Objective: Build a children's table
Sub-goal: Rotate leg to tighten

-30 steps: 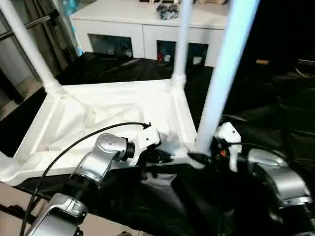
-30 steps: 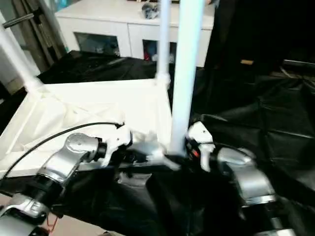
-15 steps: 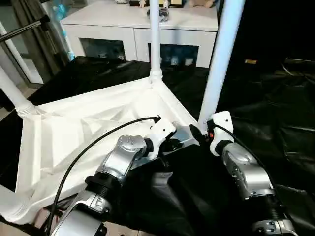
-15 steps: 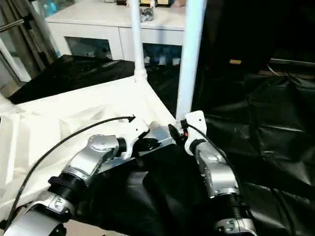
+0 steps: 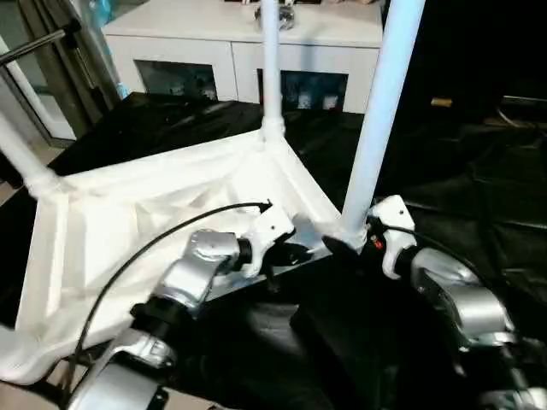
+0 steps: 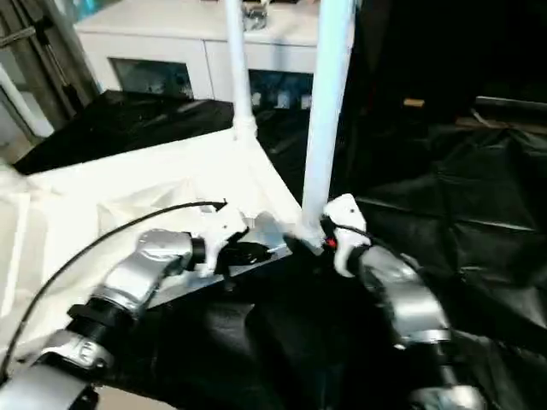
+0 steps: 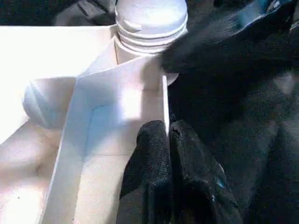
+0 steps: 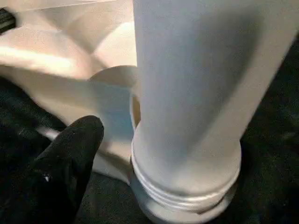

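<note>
Tabletop (image 5: pixel 162 222) lies upside down, ribbed underside up, on black sheeting (image 5: pixel 479 171) over the desk. Its near rim runs along the desk's front edge, and the corner nearest the left arm reaches toward the picture's bottom-left.

Four legs stand in corner sockets: near leg (image 5: pixel 376 120) at the near corner by the right arm, far leg (image 5: pixel 270 64) at the far corner behind it, and a third leg (image 5: pixel 21 154) at the far corner on the left-arm side, tilted in view, and a fourth at the near corner by the left arm.

Left tool (image 7: pixel 168 140): fingers together, clamped on the tabletop's thin rim wall just beside the near leg's socket. One finger (image 7: pixel 152 158) sits inside the rim, the other outside against the sheeting.

Right tool (image 5: pixel 346 243): at the base of the near leg, on the sheeting side. Its fingers stand apart; one finger (image 8: pixel 70 158) sits just beside the leg's threaded collar (image 8: pixel 187 186), with a gap between them. Nothing gripped.

Open room: the sheeting beyond the near leg, away from the tabletop, is free desk surface. A white cabinet (image 5: pixel 239 43) stands behind the far leg, past the desk's back edge. Between the two tools there is only the socket corner, so it is tight there.
</note>
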